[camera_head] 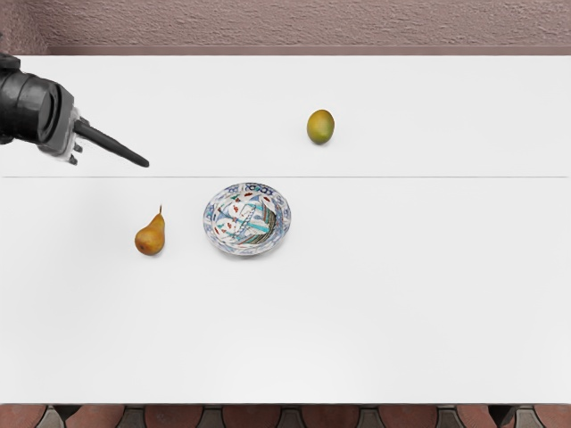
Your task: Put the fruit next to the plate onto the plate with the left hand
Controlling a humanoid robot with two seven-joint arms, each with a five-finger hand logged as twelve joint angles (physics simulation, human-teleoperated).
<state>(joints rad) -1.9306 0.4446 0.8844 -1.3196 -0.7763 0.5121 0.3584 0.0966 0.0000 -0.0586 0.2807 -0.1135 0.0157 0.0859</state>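
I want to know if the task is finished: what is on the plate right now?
Nothing: the plate shows only its painted pattern, with no part of it covered. The pear sits on the table to its left, apart from it.

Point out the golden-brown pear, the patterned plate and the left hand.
Golden-brown pear (150, 239): head view, on its rounded lower body.
Patterned ceramic plate (211, 214): head view, on its left rim.
Left hand (103, 143): head view, mid-hand.
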